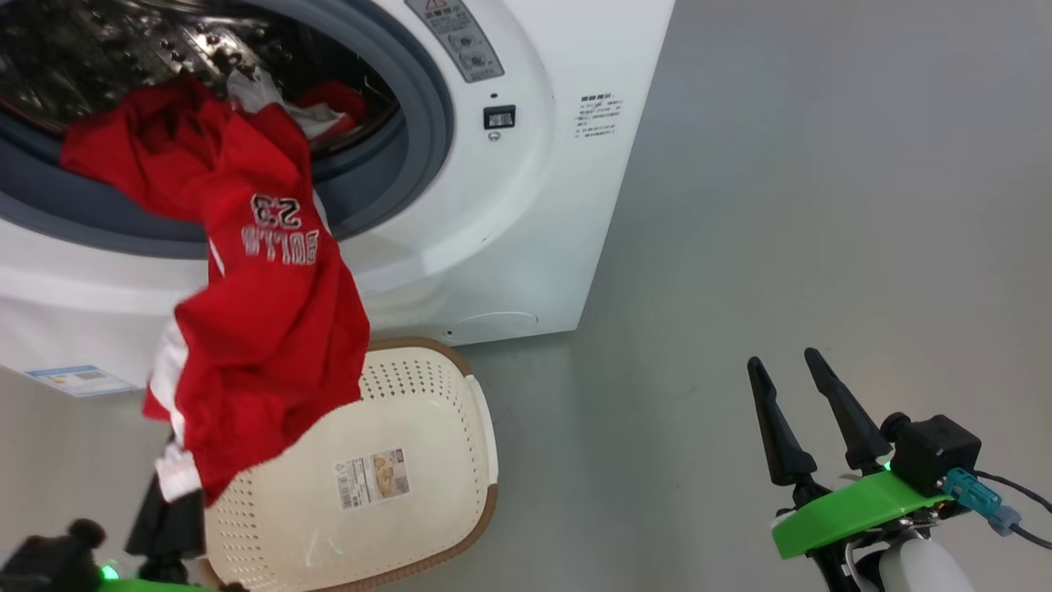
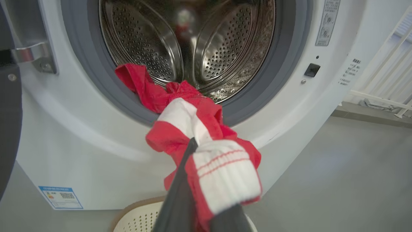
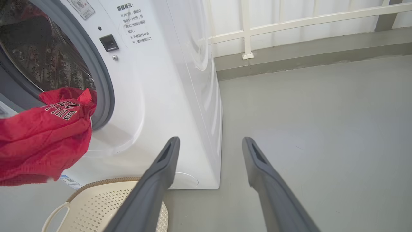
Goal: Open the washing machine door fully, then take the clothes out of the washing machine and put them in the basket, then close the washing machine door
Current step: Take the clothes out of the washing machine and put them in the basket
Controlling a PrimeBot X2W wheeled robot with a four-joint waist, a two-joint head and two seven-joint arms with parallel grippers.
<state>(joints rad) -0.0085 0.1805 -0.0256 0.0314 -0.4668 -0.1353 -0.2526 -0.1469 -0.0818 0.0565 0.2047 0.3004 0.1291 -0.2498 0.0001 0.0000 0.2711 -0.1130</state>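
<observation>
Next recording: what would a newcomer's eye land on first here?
The red jersey hangs out of the open washing machine, stretched down toward the cream basket at lower left, its white cuff pinched in the shut left gripper. At lower right, the right gripper hangs open above the grey floor.

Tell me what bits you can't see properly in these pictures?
Left gripper: left wrist view, tips wrapped in the clothes.
Washing machine door: left wrist view, cut off by the left edge.
Basket: head view, left side behind the clothes.
Blue label: head view, print too small.
</observation>
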